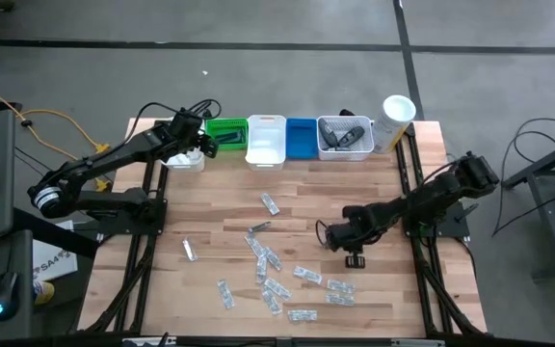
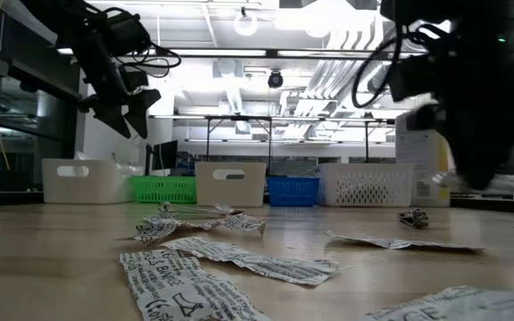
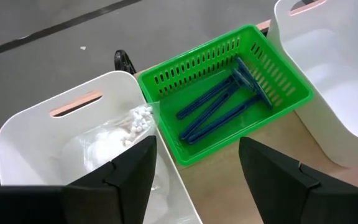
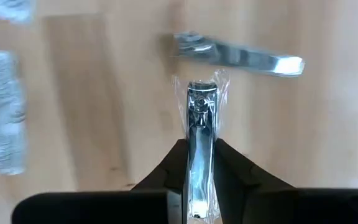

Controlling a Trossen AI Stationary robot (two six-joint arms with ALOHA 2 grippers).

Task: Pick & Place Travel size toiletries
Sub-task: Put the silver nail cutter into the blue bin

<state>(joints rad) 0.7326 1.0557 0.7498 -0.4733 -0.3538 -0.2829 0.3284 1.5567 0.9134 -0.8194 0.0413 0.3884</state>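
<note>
Clear and white sachets [image 1: 276,275] lie scattered flat on the wooden table. My right gripper [image 1: 328,234] is over the table's middle right, shut on a silvery nail clipper in clear wrap [image 4: 201,124]. A second silvery clipper [image 4: 238,56] lies on the wood just beyond it. My left gripper [image 3: 197,168] is open and empty, above the seam between the far-left white bin [image 3: 55,137] and the green basket [image 3: 291,93]. Blue razors [image 3: 222,106] lie in that basket. My right gripper pinches the wrapped nail clipper's near half [image 4: 201,168] between its two fingers. The clipper lies along the fingers, and its far end [image 4: 201,90] sticks out past the fingertips. It looks lifted off the wood, though the frames do not show this plainly.
A row of bins lines the far edge: white bin [image 1: 183,159], green basket [image 1: 226,135], white bin [image 1: 266,142], blue basket [image 1: 302,138] and white mesh basket [image 1: 345,138] holding dark items. A tall white canister [image 1: 396,116] stands beside them. A small dark item [image 1: 355,260] lies near my right gripper.
</note>
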